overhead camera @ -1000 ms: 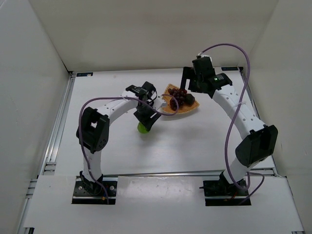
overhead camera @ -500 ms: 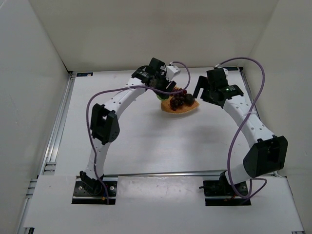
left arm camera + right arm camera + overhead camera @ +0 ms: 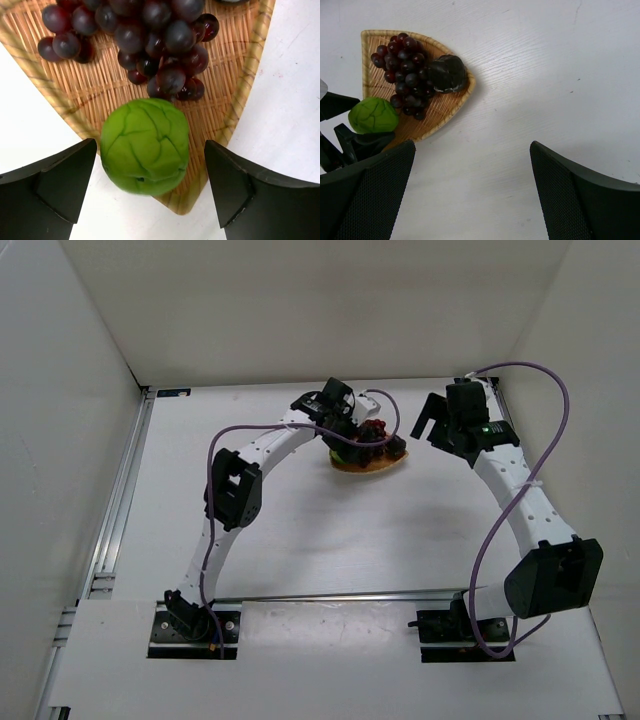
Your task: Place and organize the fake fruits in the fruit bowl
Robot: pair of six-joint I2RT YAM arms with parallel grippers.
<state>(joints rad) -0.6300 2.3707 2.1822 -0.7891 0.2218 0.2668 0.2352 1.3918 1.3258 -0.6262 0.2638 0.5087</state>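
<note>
Left tool hung over the bowl's near corner, jaws spread wide, clamping nothing. Green fruit sat between the two fingers, a clear gap on one side and the other finger just beside it. The fruit lay at the narrow corner of the woven bowl, partly over the rim; whether it rested fully inside could not be told. Beyond it, grapes lay across the bowl's middle, nearest berries just beside the green fruit. Brown fruit sat against the grapes at the bowl's far edge. Right tool hung to the right, over bare worktop, well apart from the bowl, jaws wide and empty.
</note>
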